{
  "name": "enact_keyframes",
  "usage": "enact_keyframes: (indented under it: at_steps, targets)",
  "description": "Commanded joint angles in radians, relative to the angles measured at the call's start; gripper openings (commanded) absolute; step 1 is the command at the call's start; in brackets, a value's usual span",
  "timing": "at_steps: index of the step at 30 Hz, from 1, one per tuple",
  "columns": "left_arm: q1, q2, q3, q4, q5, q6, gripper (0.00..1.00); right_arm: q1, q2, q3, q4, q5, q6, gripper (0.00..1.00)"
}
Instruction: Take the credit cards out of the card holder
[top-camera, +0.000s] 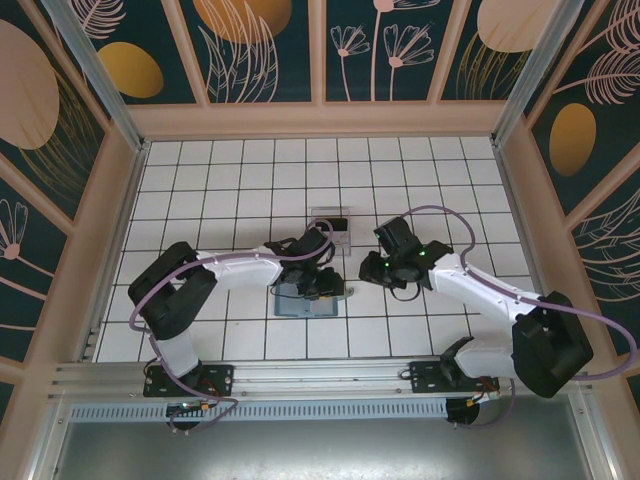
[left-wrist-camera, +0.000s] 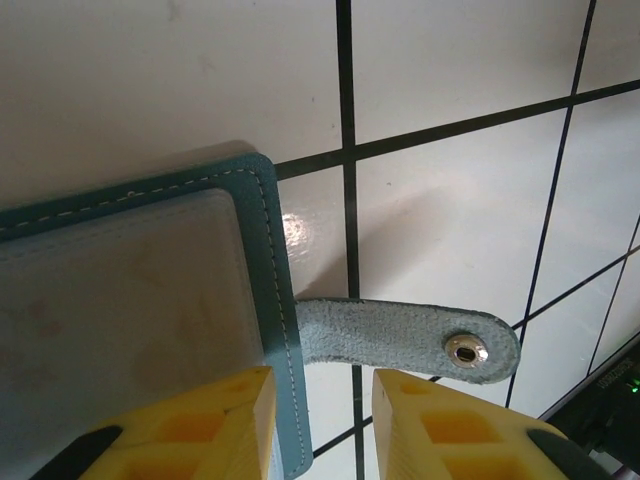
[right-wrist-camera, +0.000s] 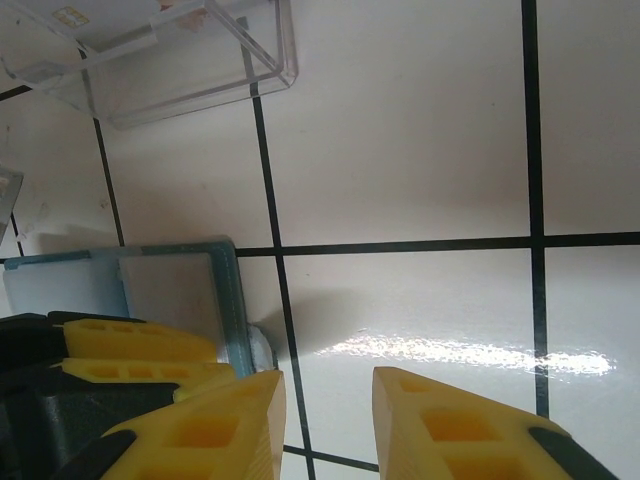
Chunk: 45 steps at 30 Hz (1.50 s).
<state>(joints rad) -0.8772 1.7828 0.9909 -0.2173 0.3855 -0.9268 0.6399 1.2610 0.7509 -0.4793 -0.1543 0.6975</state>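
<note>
A tiled worktop (top-camera: 250, 170) boxed in by painted panels
We see white tiles with dark grout, teal walls (top-camera: 265, 45) with orange and pink plant motifs, pale wooden trim (top-camera: 320, 120), aluminium posts (top-camera: 95, 65), and soft glare (right-wrist-camera: 450, 350) on the gloss.

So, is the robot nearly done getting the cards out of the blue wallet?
Not yet, it looks early. Done: the card holder lies flat on the tiles with its strap tab undone. In hand: the left gripper hovers at the holder's edge beside the strap, fingers apart; the right gripper is open over bare tile. Left: pulling the cards out; the pale sheet inside may be one.
</note>
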Motion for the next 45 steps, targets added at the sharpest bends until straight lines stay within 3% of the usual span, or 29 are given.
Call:
enact_keyframes:
  at_steps: [1,23,45]
  targets:
    - [-0.003,0.019,-0.004,0.010,0.006,-0.016,0.32,-0.010,-0.029,-0.015,-0.028,0.022,0.015,0.30]
    - [-0.006,0.032,0.088,-0.277,-0.166,0.065,0.34,-0.012,-0.032,-0.021,-0.022,0.018,0.008,0.30]
    - [-0.113,0.174,0.346,-0.684,-0.428,0.069,0.37,-0.051,-0.042,-0.064,0.003,-0.005,-0.032,0.30]
